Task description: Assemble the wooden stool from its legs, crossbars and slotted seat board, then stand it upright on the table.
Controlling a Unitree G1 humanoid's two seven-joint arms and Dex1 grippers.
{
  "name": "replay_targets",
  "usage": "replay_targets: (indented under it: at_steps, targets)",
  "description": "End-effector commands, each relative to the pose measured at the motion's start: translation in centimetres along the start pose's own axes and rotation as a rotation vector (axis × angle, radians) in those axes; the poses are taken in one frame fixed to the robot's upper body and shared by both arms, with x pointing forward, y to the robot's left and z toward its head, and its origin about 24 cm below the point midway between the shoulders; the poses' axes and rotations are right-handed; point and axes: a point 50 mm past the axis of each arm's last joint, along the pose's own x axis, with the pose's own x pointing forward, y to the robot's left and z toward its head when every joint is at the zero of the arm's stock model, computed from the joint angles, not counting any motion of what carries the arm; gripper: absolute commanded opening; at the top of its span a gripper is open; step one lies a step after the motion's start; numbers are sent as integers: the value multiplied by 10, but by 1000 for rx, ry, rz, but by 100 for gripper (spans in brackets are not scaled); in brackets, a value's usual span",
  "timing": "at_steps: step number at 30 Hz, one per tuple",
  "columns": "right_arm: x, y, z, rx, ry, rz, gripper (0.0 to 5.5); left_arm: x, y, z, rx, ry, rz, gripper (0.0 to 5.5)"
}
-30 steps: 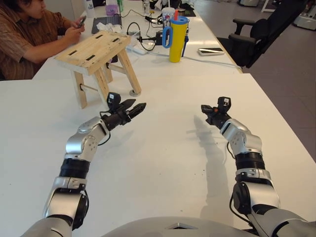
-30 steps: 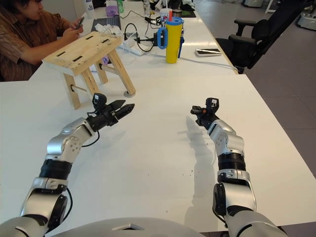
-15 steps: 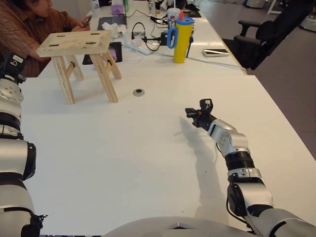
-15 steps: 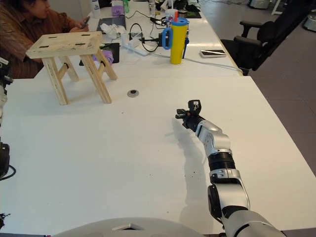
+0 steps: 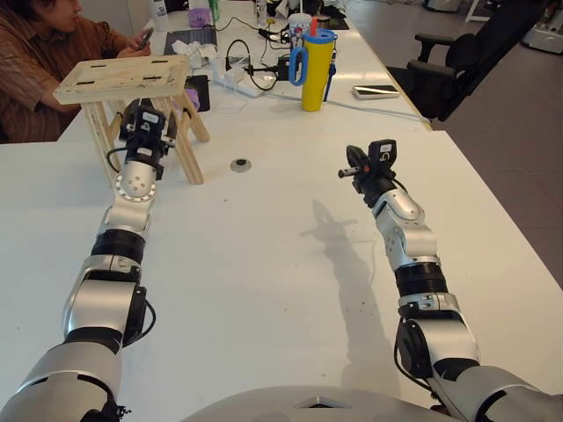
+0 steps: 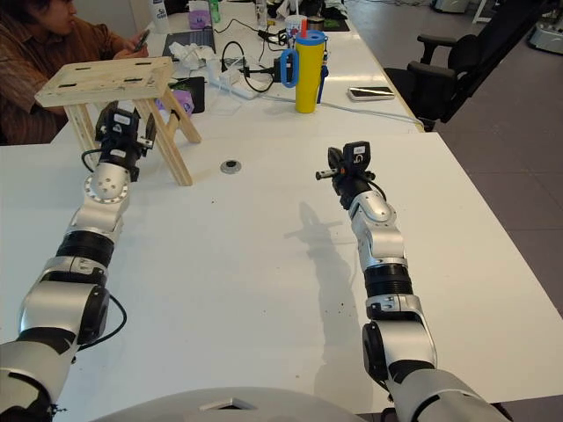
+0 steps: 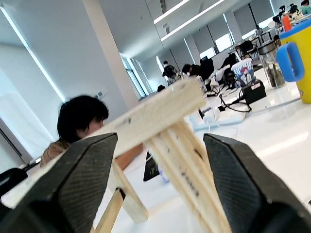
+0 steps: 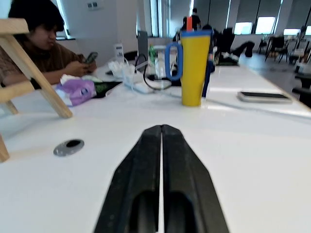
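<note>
1. Starting at the far left: finding the wooden stool (image 5: pixel 123 79) already standing upright on the white table (image 5: pixel 264 264), close to its far left edge. Judging the assembly as looking finished and the standing-up step as done.
2. Resting on four legs (image 5: pixel 187 151) splaying outward for a wider, steadier footing, with crossbars (image 7: pixel 112 213) bracing them low down and the slotted seat board (image 6: pixel 104 79) lying flat on top. Showing pale, bare wood throughout: square-edged, visibly grained, with narrow rectangular slots cut through the seat.
3. Moving just beside the stool's near front leg: the left gripper (image 5: pixel 148 125), fingers (image 7: pixel 82 179) spread wide and clasping nothing. Framing the leg between two broad black pads with a fine ribbed, rubbery texture, not touching the wood as far as can be made out. Probably just passing by the stool.
4. Lying flat on the tabletop between the two arms, near the stool's front leg: a small round metal disc (image 5: pixel 240 164) with a dark centre.
5. Standing farther back, well apart from the stool: a tall, smooth yellow tumbler (image 5: pixel 317 70) carrying a blue loop handle.
6. Hanging above the table's right half, well apart from the stool: the right gripper (image 8: pixel 161 133), its smooth black tapered fingers pressed together on nothing. Judging it as still moving, out of the way.
7. Lying flat near the far right edge: a thin dark phone (image 5: pixel 376 90).
</note>
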Motion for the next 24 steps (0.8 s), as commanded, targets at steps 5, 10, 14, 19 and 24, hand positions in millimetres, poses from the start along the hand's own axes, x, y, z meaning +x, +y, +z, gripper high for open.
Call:
replay_targets:
  at_steps: [5,10,14,19,24]
  targets:
    - [10,20,3,47,-66,52,0,-2,-48,15,-339,8,16,329]
    - [13,26,1,17,-73,63,0,-9,-59,6,-415,56,50,329]
    - [13,23,3,28,-103,37,0,-10,-58,1,-446,71,78,329]
    - [14,21,4,22,-126,26,0,-10,-60,1,-480,59,51,329]
    - [14,23,3,26,-143,39,0,-13,-62,1,-495,39,32,329]
